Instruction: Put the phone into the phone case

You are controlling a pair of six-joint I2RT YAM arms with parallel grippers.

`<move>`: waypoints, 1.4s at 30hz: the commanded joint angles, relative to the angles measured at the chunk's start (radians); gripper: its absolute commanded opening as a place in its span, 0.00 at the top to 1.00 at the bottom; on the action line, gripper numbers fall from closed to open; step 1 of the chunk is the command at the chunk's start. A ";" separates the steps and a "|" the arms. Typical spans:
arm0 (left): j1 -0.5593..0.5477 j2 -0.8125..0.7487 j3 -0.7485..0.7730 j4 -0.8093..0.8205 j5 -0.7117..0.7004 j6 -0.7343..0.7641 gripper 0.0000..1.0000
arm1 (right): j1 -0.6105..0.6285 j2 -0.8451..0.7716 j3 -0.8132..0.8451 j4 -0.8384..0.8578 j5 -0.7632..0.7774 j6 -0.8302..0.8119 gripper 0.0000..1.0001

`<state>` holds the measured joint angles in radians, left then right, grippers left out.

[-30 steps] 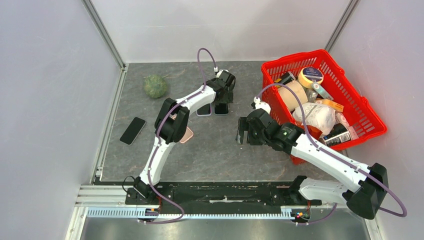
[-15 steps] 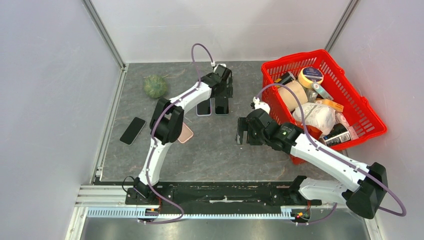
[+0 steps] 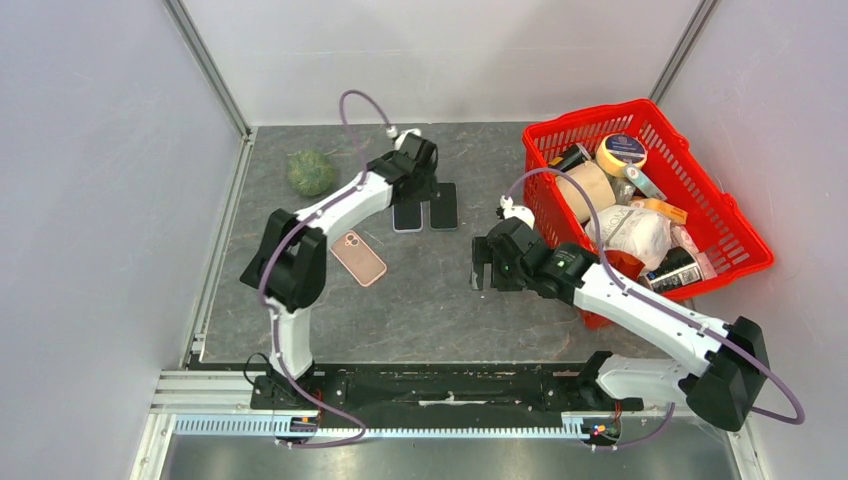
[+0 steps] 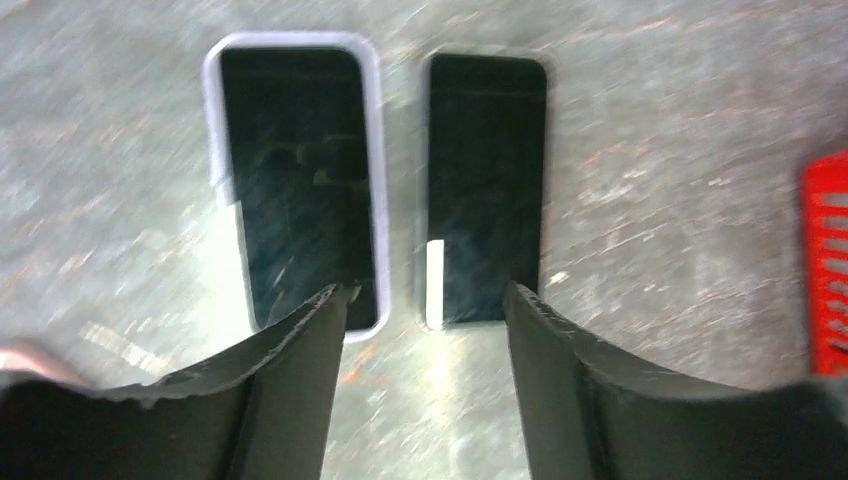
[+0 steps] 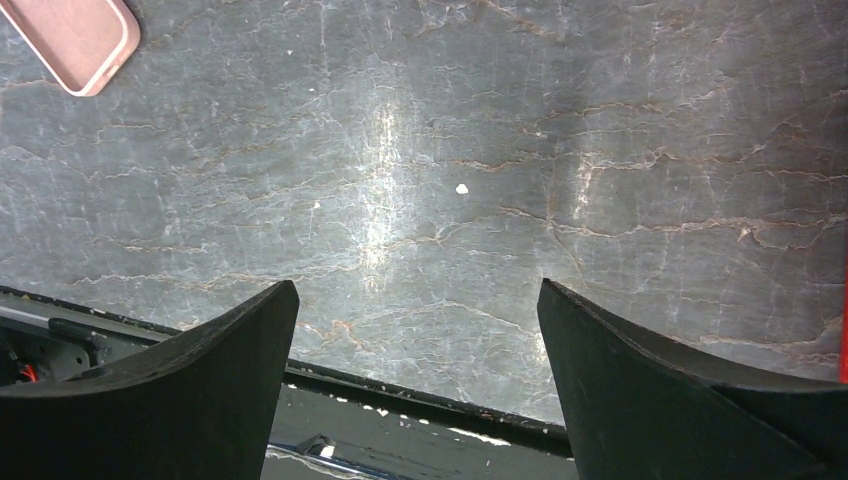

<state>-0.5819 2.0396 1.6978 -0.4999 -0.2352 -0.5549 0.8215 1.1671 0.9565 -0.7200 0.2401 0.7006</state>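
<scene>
- The flat black phone (image 4: 487,180) lies on the grey stone-patterned table (image 3: 430,310), on the left arm's side of the red plastic basket (image 3: 590,113).
- The lavender-rimmed phone case (image 4: 295,180) lies just beside the phone, farther from the basket.
- The left gripper (image 4: 425,300) hovers over both, fingers spread, holding nothing.
- The right gripper (image 5: 415,290) hangs released near the basket.
- 1 pink case (image 3: 358,257) lies farther off.

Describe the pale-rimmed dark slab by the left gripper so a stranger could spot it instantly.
From the red basket on the right, go left across the grey surface to the open left gripper, poised over two dark slabs lying side by side. Pick the rimmed slab, nearer the green ball: a pale lavender border frames it, while the plain slab is bare black.
</scene>
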 commanded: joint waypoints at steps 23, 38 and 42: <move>0.155 -0.499 -0.753 -0.176 -0.220 -0.525 0.59 | -0.004 0.116 -0.009 0.146 -0.067 -0.067 0.04; 0.147 -0.466 -0.875 -0.054 -0.093 -0.452 0.86 | -0.014 0.120 -0.022 0.172 -0.087 -0.083 0.04; 0.084 -0.502 -0.892 -0.029 -0.037 -0.378 0.96 | -0.025 0.118 -0.023 0.177 -0.082 -0.088 0.03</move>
<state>-0.4362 1.5555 0.8440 -0.5636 -0.3794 -1.0115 0.8093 1.2881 0.9382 -0.5812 0.1547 0.6327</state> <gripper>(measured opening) 0.070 0.964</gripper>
